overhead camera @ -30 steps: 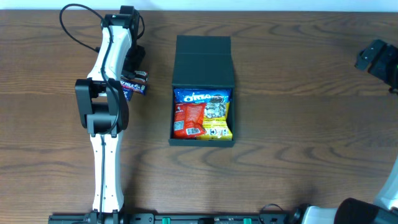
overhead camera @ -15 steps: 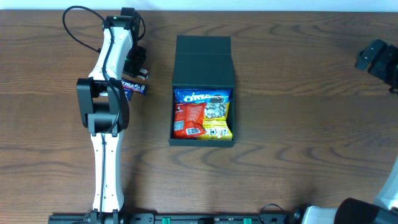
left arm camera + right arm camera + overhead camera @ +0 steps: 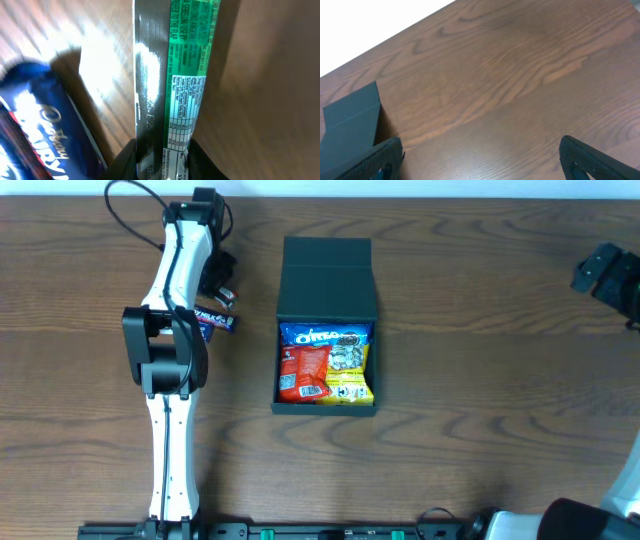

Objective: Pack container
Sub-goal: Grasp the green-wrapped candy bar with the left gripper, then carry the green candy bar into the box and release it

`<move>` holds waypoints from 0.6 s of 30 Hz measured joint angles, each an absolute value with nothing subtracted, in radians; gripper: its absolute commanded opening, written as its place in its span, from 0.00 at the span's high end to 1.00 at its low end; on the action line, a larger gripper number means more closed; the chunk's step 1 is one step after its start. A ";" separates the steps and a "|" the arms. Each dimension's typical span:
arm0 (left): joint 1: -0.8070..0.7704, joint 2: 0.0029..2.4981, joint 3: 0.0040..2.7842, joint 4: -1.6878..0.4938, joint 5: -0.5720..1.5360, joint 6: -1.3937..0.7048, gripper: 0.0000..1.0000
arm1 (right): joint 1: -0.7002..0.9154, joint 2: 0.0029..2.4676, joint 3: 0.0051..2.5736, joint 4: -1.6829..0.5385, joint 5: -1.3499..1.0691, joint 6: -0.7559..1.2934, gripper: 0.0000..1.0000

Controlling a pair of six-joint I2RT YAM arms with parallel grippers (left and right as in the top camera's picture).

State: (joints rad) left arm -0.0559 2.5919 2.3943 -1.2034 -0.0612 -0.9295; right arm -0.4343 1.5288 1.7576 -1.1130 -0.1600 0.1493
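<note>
Pinching a green packet (image 3: 172, 75), the left gripper (image 3: 162, 162) sits near the tabletop's (image 3: 480, 380) far-left corner; the right gripper (image 3: 480, 162) is spread wide.

1. The container (image 3: 351, 117) shows only in part at the left edge, as a dark teal-black matte panel with a shadowed wall on its right side.
2. The brown wood-grain table (image 3: 520, 75) fills the view to the right of the container and beyond it.
3. Above the container, the table's far edge runs diagonally, with a plain white area (image 3: 365, 25) past it.
4. The right gripper (image 3: 487, 167) sits below and right of the container, jaws spread wide.
5. One dark finger (image 3: 382, 157) lies just under the container's lower corner; the other finger (image 3: 592, 157) is well apart from the container, at lower right.
6. Only table wood shows between them.
</note>
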 measured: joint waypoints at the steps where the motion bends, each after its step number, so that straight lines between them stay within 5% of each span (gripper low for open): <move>1: -0.056 2.592 2.412 -1.204 -0.067 -0.908 0.87 | -0.434 1.529 1.758 -1.112 -0.160 0.149 0.01; 18: -0.219 2.375 2.596 -1.474 -0.164 -0.628 0.94 | -0.434 1.529 1.758 -1.072 -0.160 0.149 0.01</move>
State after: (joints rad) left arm -0.2192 2.3749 2.5961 -1.4742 -0.1638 -0.6277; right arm -0.4343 1.5288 1.7576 -1.0718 -0.1600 0.1486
